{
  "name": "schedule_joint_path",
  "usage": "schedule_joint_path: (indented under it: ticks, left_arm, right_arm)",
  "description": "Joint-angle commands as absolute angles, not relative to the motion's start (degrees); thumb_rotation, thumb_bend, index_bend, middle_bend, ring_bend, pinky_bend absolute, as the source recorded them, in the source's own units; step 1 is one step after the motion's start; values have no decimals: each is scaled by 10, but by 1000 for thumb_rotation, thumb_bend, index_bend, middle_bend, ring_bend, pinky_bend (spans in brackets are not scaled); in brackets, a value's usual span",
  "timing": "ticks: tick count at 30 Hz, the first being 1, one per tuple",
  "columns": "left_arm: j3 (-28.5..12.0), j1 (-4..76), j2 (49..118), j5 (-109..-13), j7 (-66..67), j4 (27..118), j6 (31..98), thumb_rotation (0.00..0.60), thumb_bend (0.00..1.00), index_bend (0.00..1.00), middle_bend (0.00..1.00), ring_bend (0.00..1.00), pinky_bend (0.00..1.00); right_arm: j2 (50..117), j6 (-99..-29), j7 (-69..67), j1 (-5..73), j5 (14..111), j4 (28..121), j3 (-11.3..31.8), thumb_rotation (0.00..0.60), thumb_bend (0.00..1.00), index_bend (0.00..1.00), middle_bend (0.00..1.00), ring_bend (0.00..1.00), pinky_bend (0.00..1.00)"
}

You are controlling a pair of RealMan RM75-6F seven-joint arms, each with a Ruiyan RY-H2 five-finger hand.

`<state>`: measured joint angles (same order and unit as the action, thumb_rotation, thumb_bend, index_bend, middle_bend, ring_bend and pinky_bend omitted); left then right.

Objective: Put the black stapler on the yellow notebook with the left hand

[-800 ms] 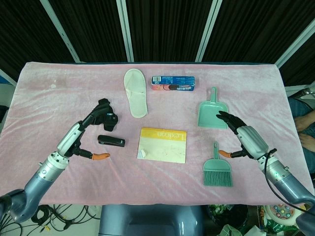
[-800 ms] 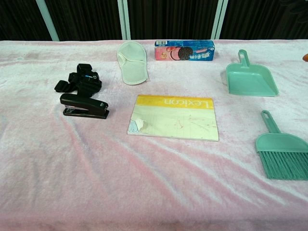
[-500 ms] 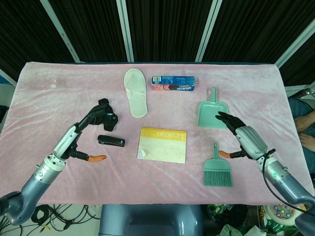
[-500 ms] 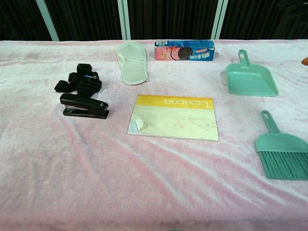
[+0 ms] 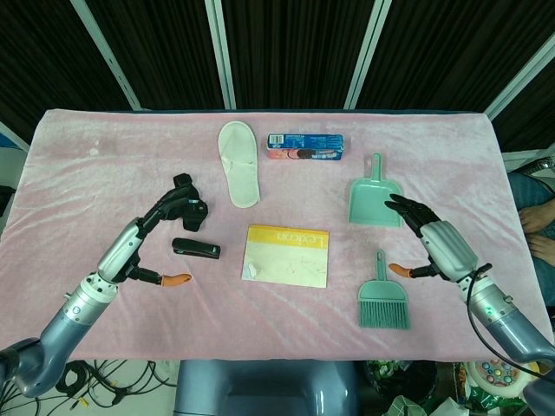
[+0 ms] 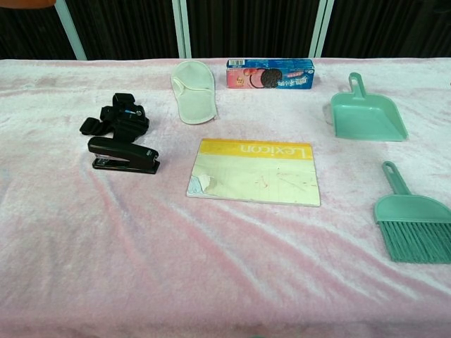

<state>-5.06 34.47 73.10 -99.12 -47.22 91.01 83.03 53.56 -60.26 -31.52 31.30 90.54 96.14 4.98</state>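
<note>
The black stapler [image 5: 195, 249] [image 6: 123, 156] lies flat on the pink cloth, left of the yellow notebook [image 5: 286, 256] [image 6: 254, 172], with a gap between them. My left hand [image 5: 128, 247] hovers just left of the stapler with its fingers spread toward the far side and its orange-tipped thumb near the front; it holds nothing. Over at the right, my right hand [image 5: 438, 244] is open too, between the dustpan and the brush. The chest view shows neither hand plainly.
A black strap bundle [image 5: 189, 211] [image 6: 120, 118] sits right behind the stapler. A white slipper [image 5: 238, 162], a cookie box [image 5: 305, 148], a green dustpan [image 5: 374, 195] and a green brush [image 5: 383, 299] also lie on the cloth.
Both hands have shifted only slightly. The right hand has drifted a little to the right, and its orange thumb tip has left the chest view's right edge. The stapler and notebook have not moved.
</note>
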Motion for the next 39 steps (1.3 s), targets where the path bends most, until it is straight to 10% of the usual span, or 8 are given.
schedule_joint_path:
  ticks: [1,20,39]
  left_arm:
    - [-54,345,735,-990,-452,904,830,600,64,79,18,0,138]
    - [-90,355,748,-947,-41,846,774,600,65,122,122,3,168]
    - [-76,396,655,-718,169,968,528,600,64,187,261,107,145]
  right_arm:
    - [535,-604,-314,313,904,960,50,600,115,14,0,0,72]
    - [558,-715,-123,227,871,948,35,600,117,15,0,0,72]
    - [712,-881,-10,72,858,807,-7,600,116,14,0,0,71]
